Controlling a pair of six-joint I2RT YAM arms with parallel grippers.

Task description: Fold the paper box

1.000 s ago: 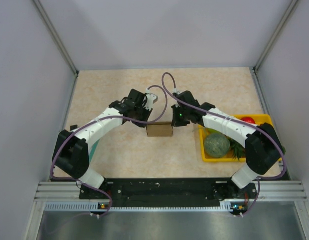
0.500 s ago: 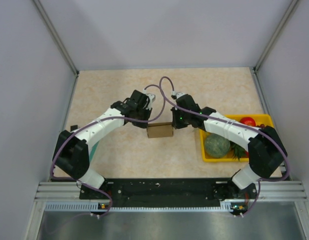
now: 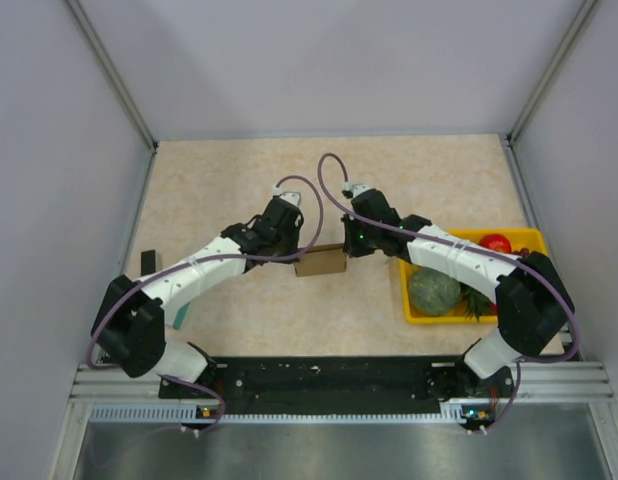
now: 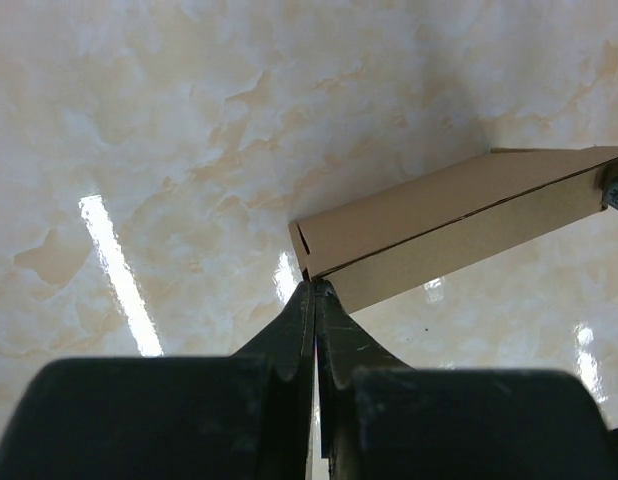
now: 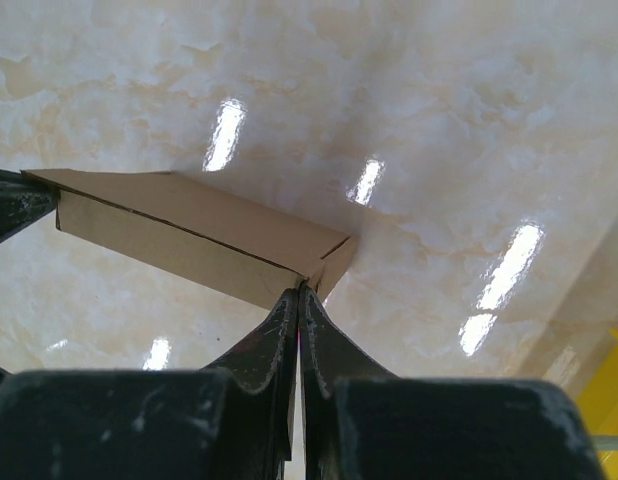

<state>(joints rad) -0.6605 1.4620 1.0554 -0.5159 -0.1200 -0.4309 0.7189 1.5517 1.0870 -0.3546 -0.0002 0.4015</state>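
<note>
The paper box (image 3: 320, 262) lies near the middle of the counter (image 3: 219, 180), a small brown carton folded flat-sided and closed along its long faces, with its long axis running roughly left to right between the two arms. The left end effector (image 3: 293, 252) meets the box at its left end; in the left wrist view its black fingers (image 4: 289, 335) are pressed together with no gap showing, and their tips sit right at the lower corner of that end, where a seam and a short end flap are visible on the paper box (image 4: 459, 225). The right end effector (image 3: 347, 246) meets the opposite end; in the right wrist view its fingers (image 5: 319, 335) are likewise pressed tight together, tips touching the corner of the paper box (image 5: 189, 235) beside a small folded end flap. Whether either pair has a sliver of card caught between the tips cannot be told. Along the right edge of the counter sits a yellow tray (image 3: 413, 312) holding a green round fruit (image 3: 434, 290) and a red fruit (image 3: 496, 241), well apart from the box.
</note>
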